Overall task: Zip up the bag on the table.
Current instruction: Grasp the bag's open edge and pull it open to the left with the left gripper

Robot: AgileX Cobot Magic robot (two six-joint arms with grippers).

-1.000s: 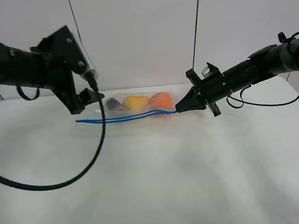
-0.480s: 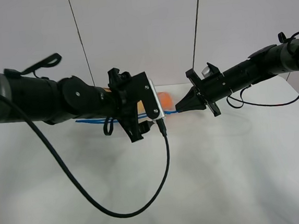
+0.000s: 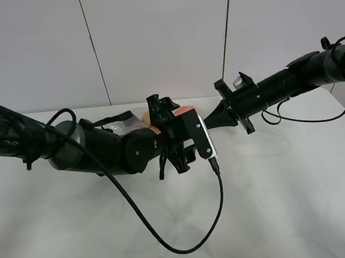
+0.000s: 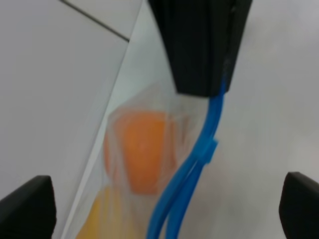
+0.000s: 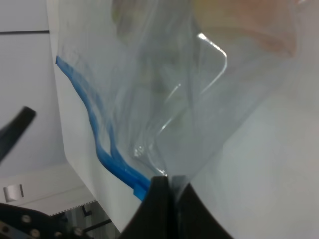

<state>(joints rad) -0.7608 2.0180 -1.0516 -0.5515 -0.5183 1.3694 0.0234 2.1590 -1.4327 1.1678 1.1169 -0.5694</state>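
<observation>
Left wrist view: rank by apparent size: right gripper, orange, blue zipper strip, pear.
1. right gripper, nearest the camera and cropped by the frame
2. orange
3. blue zipper strip, long but thin
Unranked: pear, mostly cut off.

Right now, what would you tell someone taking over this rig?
Right gripper: shut on the bag, pinching the corner where the zipper strip ends.
Left gripper: open, holding nothing, aimed at that strip near the pinched end.
Bag lies on the table, orange inside.
Done: one end anchored. Left: close the left gripper on the strip and run along it; its two tracks look apart.
</observation>
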